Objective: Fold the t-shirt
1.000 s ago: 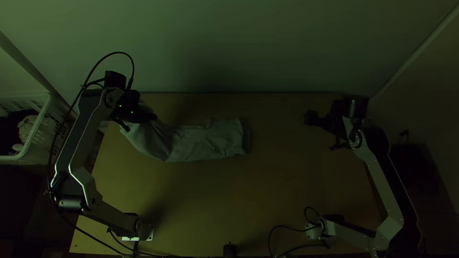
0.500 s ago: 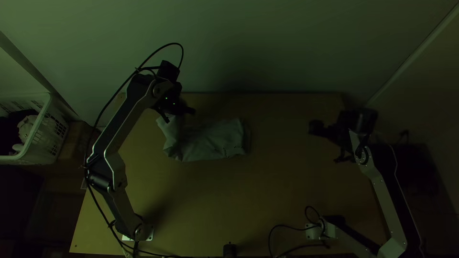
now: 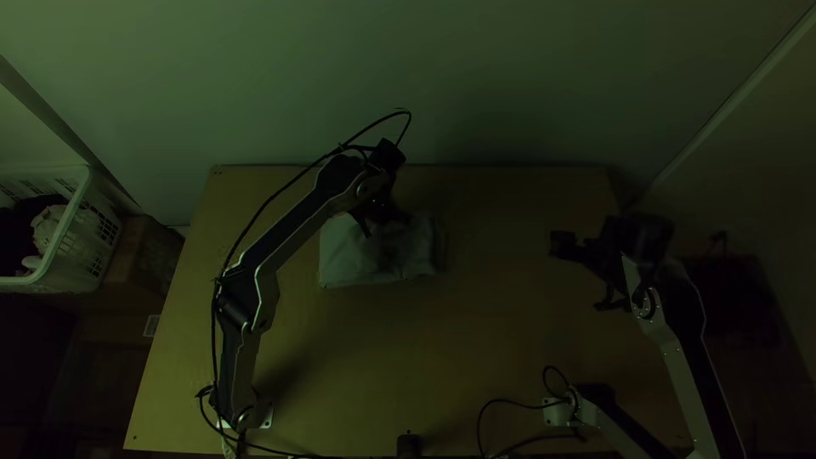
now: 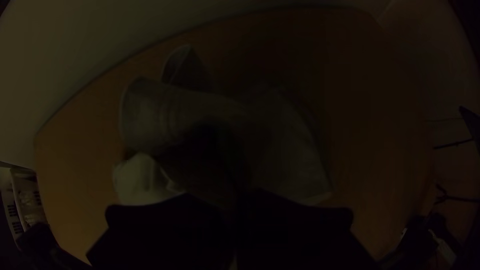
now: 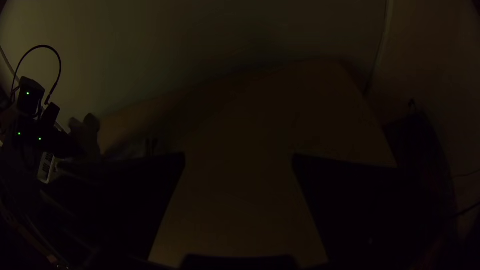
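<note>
Right, over on the far left a white basket (image 3: 93, 245) stood beside the table (image 3: 493, 331), something dark (image 3: 15, 236) heaped inside it and something pale and crumpled (image 3: 47, 228) sitting toward its table side. Next along came a brown box (image 3: 140, 251), between basket and table. And there was the t-shirt (image 3: 347, 257), left of the middle and toward the table's far edge, doubled over on itself! Over it hung the left gripper (image 3: 387, 227), its fingers clamped on part of the cloth; which part, you couldn't tell. From the left wrist view, the fabric rose in a loose, curving fold near those fingers. Out on the right, well apart from the shirt, the right gripper (image 3: 581, 274) hung over the table, its fingers spread wide!
</note>
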### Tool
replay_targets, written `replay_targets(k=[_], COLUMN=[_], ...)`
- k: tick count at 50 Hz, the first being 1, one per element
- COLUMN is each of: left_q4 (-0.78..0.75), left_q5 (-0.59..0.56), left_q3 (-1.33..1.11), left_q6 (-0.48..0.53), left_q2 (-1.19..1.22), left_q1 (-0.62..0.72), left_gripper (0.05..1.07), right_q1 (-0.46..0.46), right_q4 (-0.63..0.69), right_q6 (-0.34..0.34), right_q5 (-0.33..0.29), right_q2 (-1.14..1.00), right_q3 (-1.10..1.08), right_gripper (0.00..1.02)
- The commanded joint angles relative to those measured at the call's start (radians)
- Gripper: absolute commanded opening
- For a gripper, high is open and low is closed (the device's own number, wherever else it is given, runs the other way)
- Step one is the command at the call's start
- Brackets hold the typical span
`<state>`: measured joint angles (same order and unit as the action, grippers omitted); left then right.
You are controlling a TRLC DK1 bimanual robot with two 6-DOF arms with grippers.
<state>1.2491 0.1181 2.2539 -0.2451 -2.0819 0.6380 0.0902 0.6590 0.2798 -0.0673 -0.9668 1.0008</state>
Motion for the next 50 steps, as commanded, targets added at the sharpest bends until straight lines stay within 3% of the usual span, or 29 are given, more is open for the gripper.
replay_targets(k=[1, 5, 7, 9, 12, 13, 21, 33, 50], left_q4=[-0.028, -0.059, -0.085, -0.112, -0.145, -0.158, -0.247, -0.237, -0.229], left_q5=[0.009, 0.011, 0.009, 0.009, -0.005, -0.017, -0.201, -0.199, -0.195], left_q3=[0.032, 0.047, 0.050, 0.056, 0.070, 0.072, 0.102, 0.092, 0.013], left_q6=[-0.046, -0.065, -0.071, -0.071, -0.086, -0.112, -0.203, -0.215, -0.111], left_q2=[-0.049, -0.079, -0.093, -0.109, -0.135, -0.136, -0.132, -0.081, 0.095], left_q1=[0.037, 0.065, 0.075, 0.088, 0.101, 0.106, 0.131, 0.120, -0.006], left_gripper=[0.09, 0.09, 0.20, 0.45, 1.02, 1.04, 1.03, 1.03, 1.03], right_q1=[0.002, 0.006, 0.006, 0.009, 0.014, 0.017, 0.032, 0.037, 0.075], right_q4=[-0.016, -0.021, -0.024, -0.029, -0.033, -0.033, -0.045, -0.076, -0.173], right_q6=[0.013, 0.013, 0.015, 0.015, 0.016, 0.018, 0.027, 0.025, 0.007], right_q5=[0.006, 0.006, 0.006, 0.006, 0.006, 0.006, 0.006, 0.006, 0.008], right_q2=[0.036, 0.054, 0.062, 0.069, 0.083, 0.086, 0.109, 0.119, 0.083], right_q3=[-0.044, -0.067, -0.079, -0.091, -0.108, -0.113, -0.160, -0.186, -0.156], right_gripper=[0.98, 0.98, 0.98, 0.98, 0.98, 0.98, 0.98, 0.98, 0.98])
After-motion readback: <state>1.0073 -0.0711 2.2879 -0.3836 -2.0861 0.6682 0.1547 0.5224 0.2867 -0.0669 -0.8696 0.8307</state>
